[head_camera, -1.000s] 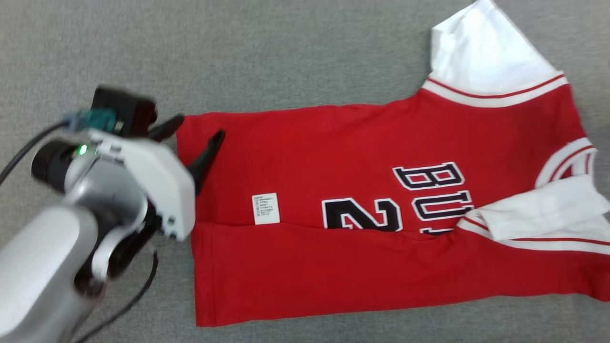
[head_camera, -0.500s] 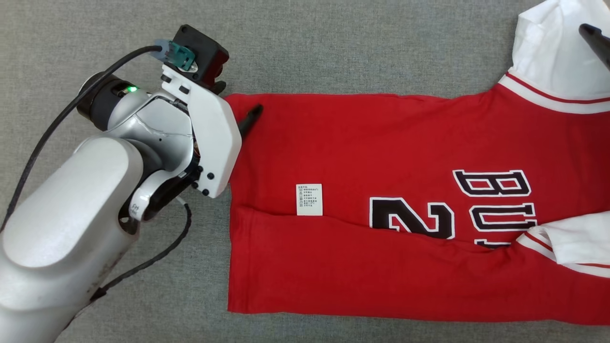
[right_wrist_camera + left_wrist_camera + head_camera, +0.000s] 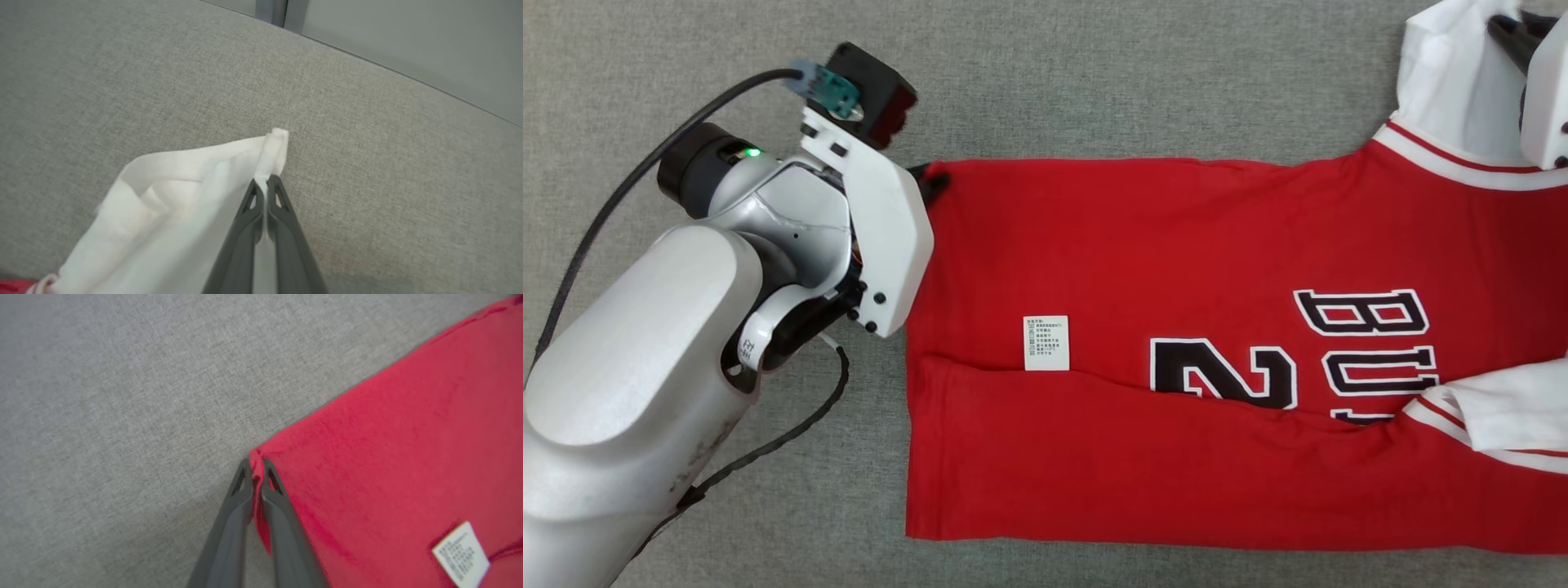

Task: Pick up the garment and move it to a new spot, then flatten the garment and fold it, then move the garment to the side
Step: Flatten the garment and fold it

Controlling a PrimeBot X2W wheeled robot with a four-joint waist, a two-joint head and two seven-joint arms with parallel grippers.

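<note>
While left tool [image 3: 256,467] pinches the red hem corner [image 3: 265,455] and right tool [image 3: 265,183] the white sleeve edge [image 3: 276,143], garment [image 3: 1176,245] lies spread on grey surface [image 3: 1094,73]. Fold step, by my reading. Next calls for lifting both ends together, evenly.

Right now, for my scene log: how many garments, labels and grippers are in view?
Jersey: 1
Label: 1
Grippers: 2 (left gripper, right gripper)
Total: 4
</note>
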